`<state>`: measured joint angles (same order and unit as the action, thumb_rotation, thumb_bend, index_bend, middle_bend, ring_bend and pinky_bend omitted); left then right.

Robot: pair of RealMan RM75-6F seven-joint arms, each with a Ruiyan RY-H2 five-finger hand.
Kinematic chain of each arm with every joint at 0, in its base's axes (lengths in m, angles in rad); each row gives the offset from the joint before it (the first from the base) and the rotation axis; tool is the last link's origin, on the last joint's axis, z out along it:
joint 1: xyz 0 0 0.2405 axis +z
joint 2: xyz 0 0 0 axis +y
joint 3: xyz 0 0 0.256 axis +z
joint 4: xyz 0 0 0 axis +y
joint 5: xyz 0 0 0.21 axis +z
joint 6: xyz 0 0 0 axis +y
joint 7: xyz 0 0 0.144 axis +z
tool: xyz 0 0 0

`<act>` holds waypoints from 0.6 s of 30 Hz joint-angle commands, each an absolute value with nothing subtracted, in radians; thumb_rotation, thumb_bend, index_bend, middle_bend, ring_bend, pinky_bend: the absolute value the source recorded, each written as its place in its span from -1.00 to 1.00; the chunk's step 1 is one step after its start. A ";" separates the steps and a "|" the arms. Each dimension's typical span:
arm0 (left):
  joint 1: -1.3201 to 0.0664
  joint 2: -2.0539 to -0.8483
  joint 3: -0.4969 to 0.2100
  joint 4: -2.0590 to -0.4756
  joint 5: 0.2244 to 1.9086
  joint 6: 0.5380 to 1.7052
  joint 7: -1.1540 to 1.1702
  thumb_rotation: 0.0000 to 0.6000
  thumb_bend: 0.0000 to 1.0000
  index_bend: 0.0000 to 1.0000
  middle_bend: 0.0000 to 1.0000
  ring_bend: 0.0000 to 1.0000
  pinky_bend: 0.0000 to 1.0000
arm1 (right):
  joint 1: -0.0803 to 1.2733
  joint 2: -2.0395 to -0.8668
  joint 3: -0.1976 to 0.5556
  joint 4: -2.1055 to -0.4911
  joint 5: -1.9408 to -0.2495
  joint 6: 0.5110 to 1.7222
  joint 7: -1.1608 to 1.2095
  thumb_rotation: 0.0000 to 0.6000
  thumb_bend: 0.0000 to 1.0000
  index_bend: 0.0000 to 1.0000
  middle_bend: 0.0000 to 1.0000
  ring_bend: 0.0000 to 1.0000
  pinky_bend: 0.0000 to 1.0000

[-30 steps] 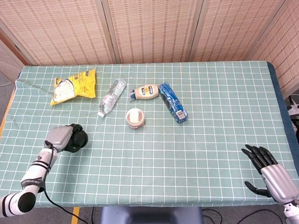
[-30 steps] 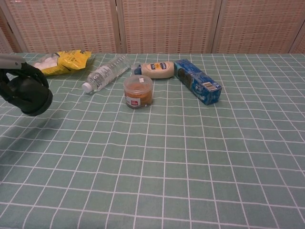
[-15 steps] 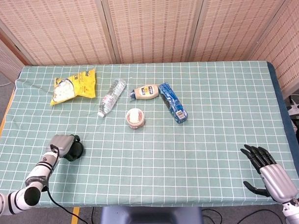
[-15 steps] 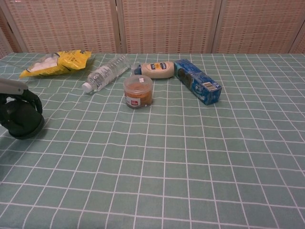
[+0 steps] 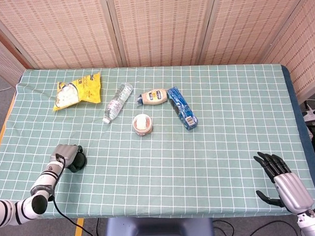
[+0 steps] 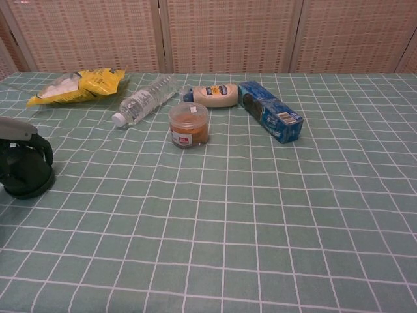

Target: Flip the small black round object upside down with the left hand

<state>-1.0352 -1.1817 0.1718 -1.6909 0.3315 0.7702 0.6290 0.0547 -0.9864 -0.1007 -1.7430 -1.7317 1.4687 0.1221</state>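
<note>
The small black round object sits low on the green checked cloth at the table's front left. My left hand is wrapped over its top and holds it, the black fingers curled down its sides in the chest view. My right hand hovers at the front right corner, fingers spread and holding nothing; the chest view does not show it.
At the back lie a yellow snack bag, a clear water bottle, a squeeze bottle and a blue box. A small orange-filled jar stands mid-table. The table's front edge runs well below my left hand.
My left hand has carried the black object down and toward the front edge, from raised above the cloth to resting on it. The right hand has stayed put.
</note>
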 commanded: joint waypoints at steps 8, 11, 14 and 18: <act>-1.113 -1.218 0.223 -1.700 0.157 0.814 0.732 1.00 -0.26 -1.00 -1.00 -1.00 -0.77 | 0.040 -1.000 -0.089 -1.733 -1.740 1.518 0.148 1.00 -0.62 -1.00 -1.00 -1.00 -1.00; -1.115 -1.212 0.222 -1.712 0.157 0.830 0.733 1.00 -0.26 -1.00 -1.00 -1.00 -0.77 | 0.039 -1.002 -0.087 -1.728 -1.738 1.521 0.154 1.00 -0.62 -1.00 -1.00 -1.00 -1.00; -1.113 -1.201 0.217 -1.731 0.165 0.847 0.730 1.00 -0.26 -1.00 -1.00 -1.00 -0.77 | 0.041 -1.004 -0.089 -1.726 -1.741 1.517 0.152 1.00 -0.62 -1.00 -1.00 -1.00 -1.00; -1.101 -1.181 0.207 -1.758 0.194 0.866 0.710 1.00 -0.26 -1.00 -1.00 -1.00 -0.77 | 0.044 -1.001 -0.096 -1.729 -1.746 1.505 0.150 1.00 -0.62 -1.00 -1.00 -1.00 -1.00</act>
